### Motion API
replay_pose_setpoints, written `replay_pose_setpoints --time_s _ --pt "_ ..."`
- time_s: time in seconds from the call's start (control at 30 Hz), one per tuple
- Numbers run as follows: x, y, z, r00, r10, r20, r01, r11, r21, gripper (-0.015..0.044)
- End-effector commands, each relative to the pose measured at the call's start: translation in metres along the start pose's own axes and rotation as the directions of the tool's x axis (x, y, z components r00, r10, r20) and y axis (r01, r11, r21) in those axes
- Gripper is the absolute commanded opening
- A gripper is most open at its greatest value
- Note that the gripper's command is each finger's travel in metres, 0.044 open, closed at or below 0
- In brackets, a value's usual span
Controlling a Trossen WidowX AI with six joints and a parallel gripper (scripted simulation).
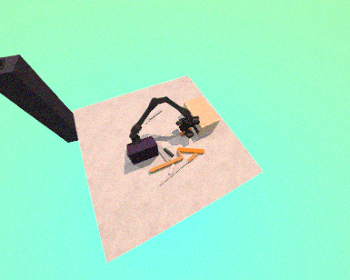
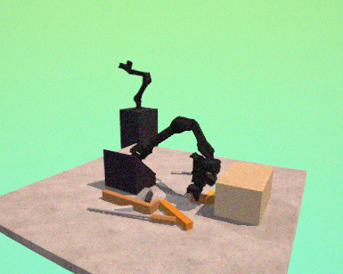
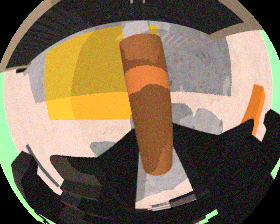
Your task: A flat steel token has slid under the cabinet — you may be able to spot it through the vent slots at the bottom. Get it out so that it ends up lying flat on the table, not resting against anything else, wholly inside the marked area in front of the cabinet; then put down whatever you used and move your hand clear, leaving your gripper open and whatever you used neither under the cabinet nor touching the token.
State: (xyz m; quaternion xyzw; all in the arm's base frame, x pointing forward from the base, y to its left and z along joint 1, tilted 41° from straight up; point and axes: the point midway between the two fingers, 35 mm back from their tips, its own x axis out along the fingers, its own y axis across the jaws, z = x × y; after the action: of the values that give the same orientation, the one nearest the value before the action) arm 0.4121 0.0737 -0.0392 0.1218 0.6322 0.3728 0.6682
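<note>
The tan cabinet [image 1: 203,110] [image 2: 239,200] stands on the table; its lower front is dark in the wrist view. My gripper [image 1: 184,133] [image 2: 193,196] [image 3: 152,129] is low in front of it, shut on an orange-brown handle [image 2: 205,198] [image 3: 151,110] that points toward the cabinet. What the handle's far end carries is hard to make out. The yellow marked area [image 2: 211,193] [image 3: 91,107] lies before the cabinet, mostly in shadow, partly behind the handle in the wrist view. I cannot make out the steel token in any view.
An angled orange piece [image 1: 165,165] [image 2: 122,198] lies on the near side of the arm's dark base [image 1: 143,150] [image 2: 122,173]. By it are a thin rod with an orange grip [image 1: 194,156] [image 2: 163,219] and a small dark block [image 1: 168,152] [image 2: 149,196]. Another thin rod [image 1: 155,116] lies beyond the arm.
</note>
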Motion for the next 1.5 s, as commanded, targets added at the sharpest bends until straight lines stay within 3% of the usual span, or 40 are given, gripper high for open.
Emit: replay_pose_setpoints --time_s 0.0,1.47 --pt "0.0 0.001 0.003 1.0 -0.001 0.001 0.001 1.0 0.002 0.0" --pt "0.002 0.024 -0.007 1.0 0.0 0.0 0.0 1.0 0.003 0.0"
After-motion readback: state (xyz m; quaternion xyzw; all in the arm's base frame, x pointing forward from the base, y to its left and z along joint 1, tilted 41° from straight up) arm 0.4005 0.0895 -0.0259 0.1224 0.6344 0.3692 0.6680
